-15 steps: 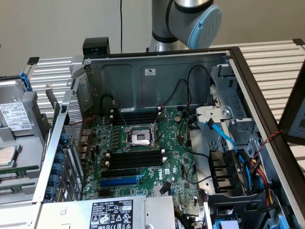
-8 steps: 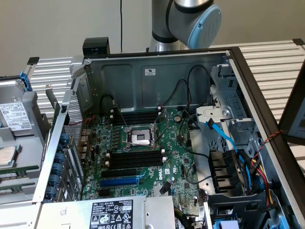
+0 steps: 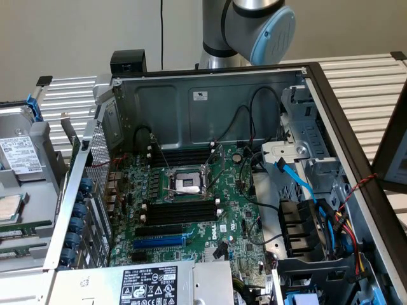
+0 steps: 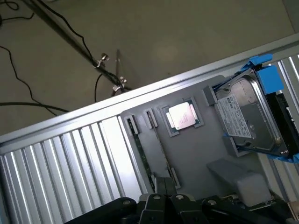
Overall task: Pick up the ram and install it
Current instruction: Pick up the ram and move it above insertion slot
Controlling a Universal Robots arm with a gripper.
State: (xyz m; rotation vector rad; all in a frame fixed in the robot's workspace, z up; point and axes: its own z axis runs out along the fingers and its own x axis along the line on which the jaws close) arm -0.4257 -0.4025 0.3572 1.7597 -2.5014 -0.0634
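Gripper (image 4: 164, 187) jaws closed (nothing evidently held) over tray (image 4: 196, 151); ram (image 4: 140, 151), standing on edge, judged light, stiff and fragile, best pinched mid-length across its flat faces.

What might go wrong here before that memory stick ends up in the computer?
1. The ram stands edge-up in the grey tray, a thin target; the shut gripper may miss or tip it.
2. The open CPU socket sits between the memory slots; a slipped stick might strike it.
3. Black cables hang nearby and may snag.
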